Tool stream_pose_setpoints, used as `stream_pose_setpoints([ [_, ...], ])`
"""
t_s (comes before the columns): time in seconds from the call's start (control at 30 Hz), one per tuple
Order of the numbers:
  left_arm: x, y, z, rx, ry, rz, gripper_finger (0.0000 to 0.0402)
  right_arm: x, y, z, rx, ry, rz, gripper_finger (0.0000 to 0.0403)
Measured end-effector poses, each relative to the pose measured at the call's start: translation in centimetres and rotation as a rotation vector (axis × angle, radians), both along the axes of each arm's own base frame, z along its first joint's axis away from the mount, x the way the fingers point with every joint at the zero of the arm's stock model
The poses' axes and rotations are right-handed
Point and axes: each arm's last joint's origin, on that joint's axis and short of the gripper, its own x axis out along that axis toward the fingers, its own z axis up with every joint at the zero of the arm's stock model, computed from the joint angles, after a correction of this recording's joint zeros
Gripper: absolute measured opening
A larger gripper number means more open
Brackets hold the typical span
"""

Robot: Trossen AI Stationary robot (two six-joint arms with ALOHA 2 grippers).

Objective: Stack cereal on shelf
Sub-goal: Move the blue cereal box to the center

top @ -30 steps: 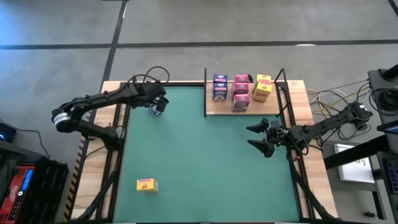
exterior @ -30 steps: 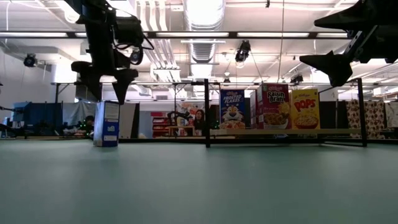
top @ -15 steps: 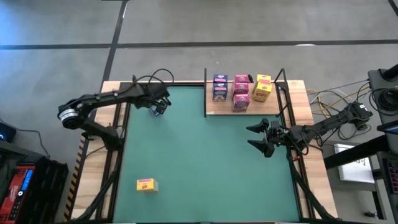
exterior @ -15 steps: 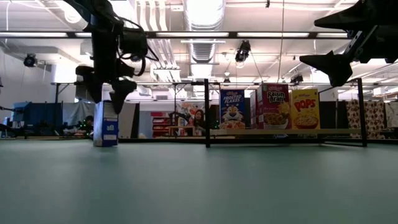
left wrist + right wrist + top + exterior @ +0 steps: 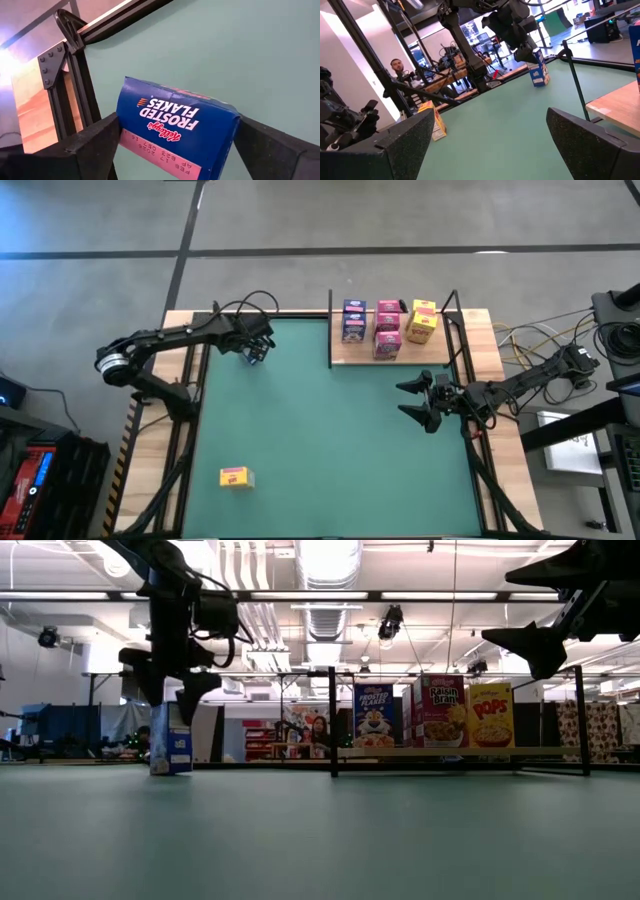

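While the right gripper (image 5: 418, 401) waits open at right, the left gripper (image 5: 172, 690) straddles the upright blue cereal box (image 5: 175, 134) at upper left, apparently closing on it.

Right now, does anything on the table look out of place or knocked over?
One yellow cereal box lies alone near the mat's front-left, far from the shelf. The blue box stands upright between the left tool's fingers.
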Motion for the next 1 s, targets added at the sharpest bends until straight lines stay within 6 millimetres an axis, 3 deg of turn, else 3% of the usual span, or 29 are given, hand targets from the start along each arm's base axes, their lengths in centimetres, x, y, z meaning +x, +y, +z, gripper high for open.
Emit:
stream_pose_setpoints([
  [0.3,0.2,-0.2,0.2,-0.033,-0.047,0.030,0.0291,0.0,0.0,0.0,0.000,0.000,0.000,0.0373],
  [0.67,2.1,-1.9,1.8,-0.077,-0.154,-0.023,0.0287,0.0,0.0,0.0,0.000,-0.001,0.000,0.0373],
  [1.0,4.8,-4.7,3.6,-0.054,-0.238,-0.081,0.0287,0.0,0.0,0.0,0.000,0.000,0.000,0.0373],
])
